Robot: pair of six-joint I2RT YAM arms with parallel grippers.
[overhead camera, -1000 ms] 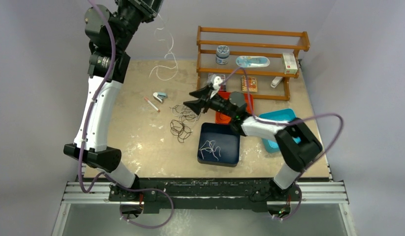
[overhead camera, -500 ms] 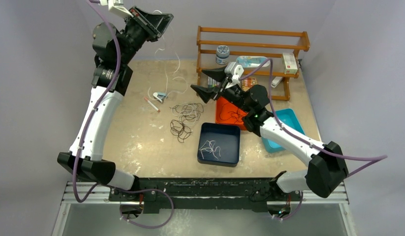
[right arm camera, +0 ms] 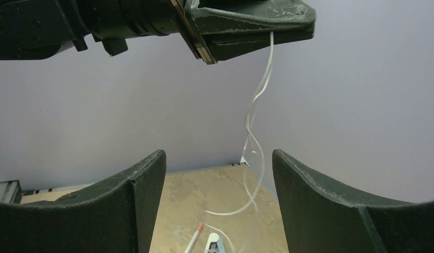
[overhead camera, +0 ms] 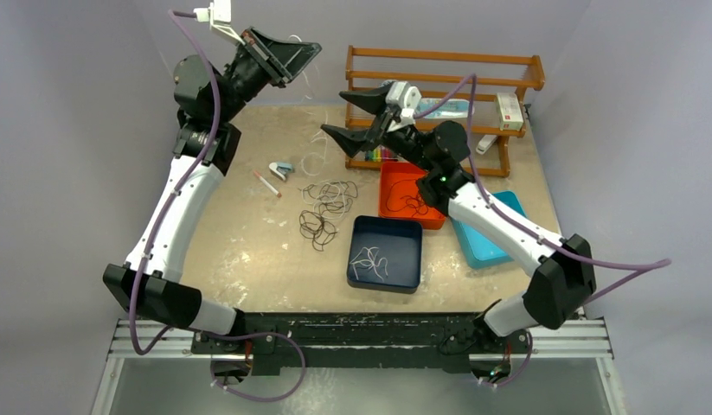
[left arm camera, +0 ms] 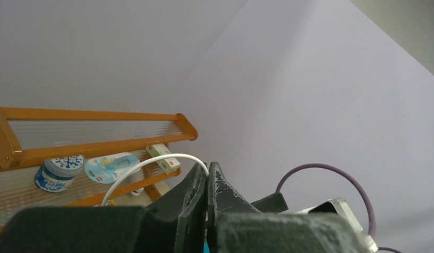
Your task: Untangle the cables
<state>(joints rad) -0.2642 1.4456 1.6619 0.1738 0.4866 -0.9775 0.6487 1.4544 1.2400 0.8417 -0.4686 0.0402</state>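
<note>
Hanging high over the tan surface (overhead camera: 240, 233), the left fingers (overhead camera: 287, 54) are pinched together on the white cable (right arm camera: 254, 121), whose curly length drops to the surface. The right fingers (right arm camera: 135, 205) gape wide apart, facing that strand. Dark cables (overhead camera: 322, 212) lie tangled near the surface's middle.

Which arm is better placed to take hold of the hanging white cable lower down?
Right. The right end effector is open and faces the white cable, which hangs in line with its gap. The left end effector is shut on the cable's upper end.
</note>
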